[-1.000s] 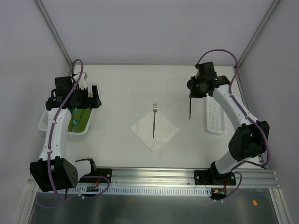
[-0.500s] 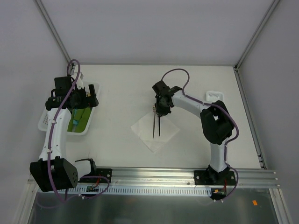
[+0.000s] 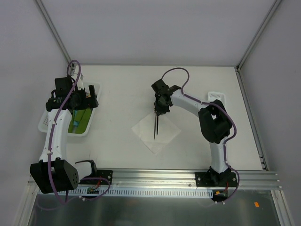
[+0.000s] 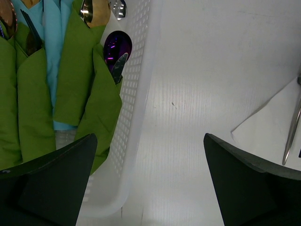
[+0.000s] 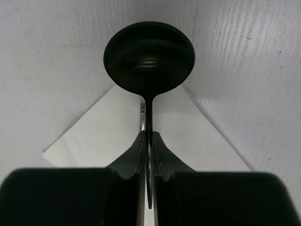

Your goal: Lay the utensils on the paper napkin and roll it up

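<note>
The white paper napkin [image 3: 142, 130] lies as a diamond at mid-table, and the thin fork [image 3: 154, 131] rests along its middle. My right gripper [image 3: 160, 107] hovers over the napkin's far corner, shut on the black spoon [image 3: 159, 124], which hangs just right of the fork. In the right wrist view the spoon [image 5: 149, 59] has its round bowl pointing away, its handle is pinched between the fingers [image 5: 135, 155], and the napkin [image 5: 103, 136] lies beneath. My left gripper [image 4: 148, 188] is open and empty by the left basket; the napkin's corner [image 4: 268, 134] and the fork [image 4: 292, 125] show at the right edge.
A white basket [image 3: 44, 123] at the left holds green and teal folded cloths [image 4: 28, 94] with gold-coloured cutlery [image 4: 94, 12]. Its perforated wall [image 4: 134, 94] runs between my left gripper's open fingers. A second white basket [image 3: 215, 96] sits at the far right, partly behind the right arm.
My right arm swung from the right basket to over the napkin with the spoon in its grip, then brought the spoon closer to the fork. The left arm stayed put.
</note>
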Controlling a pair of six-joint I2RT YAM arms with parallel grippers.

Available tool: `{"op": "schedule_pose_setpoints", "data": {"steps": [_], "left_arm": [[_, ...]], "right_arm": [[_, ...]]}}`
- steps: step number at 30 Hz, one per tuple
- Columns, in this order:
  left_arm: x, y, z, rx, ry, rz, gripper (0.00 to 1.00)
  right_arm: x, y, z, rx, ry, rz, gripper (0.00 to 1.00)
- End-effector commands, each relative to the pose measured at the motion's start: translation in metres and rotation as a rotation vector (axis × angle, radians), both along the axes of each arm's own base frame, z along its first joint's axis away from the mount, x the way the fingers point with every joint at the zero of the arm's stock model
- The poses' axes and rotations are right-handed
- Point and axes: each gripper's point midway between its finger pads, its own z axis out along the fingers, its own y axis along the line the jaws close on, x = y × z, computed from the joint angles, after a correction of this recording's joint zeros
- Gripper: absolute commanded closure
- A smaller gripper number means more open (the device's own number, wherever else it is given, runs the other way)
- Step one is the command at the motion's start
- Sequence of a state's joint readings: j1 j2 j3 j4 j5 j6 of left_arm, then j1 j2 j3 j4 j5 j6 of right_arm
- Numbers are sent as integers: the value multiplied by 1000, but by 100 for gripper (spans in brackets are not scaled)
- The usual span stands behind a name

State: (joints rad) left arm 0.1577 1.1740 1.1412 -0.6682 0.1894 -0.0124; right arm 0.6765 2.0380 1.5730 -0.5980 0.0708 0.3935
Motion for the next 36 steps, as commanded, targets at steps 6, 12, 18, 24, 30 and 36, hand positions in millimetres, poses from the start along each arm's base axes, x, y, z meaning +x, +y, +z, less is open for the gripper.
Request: {"op": "schedule_pose_setpoints", "data": {"steps": [6, 12, 18, 24, 30, 36], "left_arm": [[1, 6, 4, 28, -14, 22, 1], [1, 7, 4, 29, -15, 22, 1], [1, 7, 3, 31, -9, 24, 1], [1, 7, 0, 30, -2, 24, 1], [2, 5, -2, 17, 5, 14, 1], [2, 3, -2, 12, 5, 10, 1]], "right_arm": [[6, 4, -3, 12, 0, -21, 100], [3, 4, -9, 11, 18, -22, 100], [3, 4, -10, 21, 28, -28, 100], [0, 2, -14, 17, 40, -31, 100], [-4, -1, -17, 17, 53, -28, 100], [-10, -3, -17, 28, 53, -39, 100]]}}
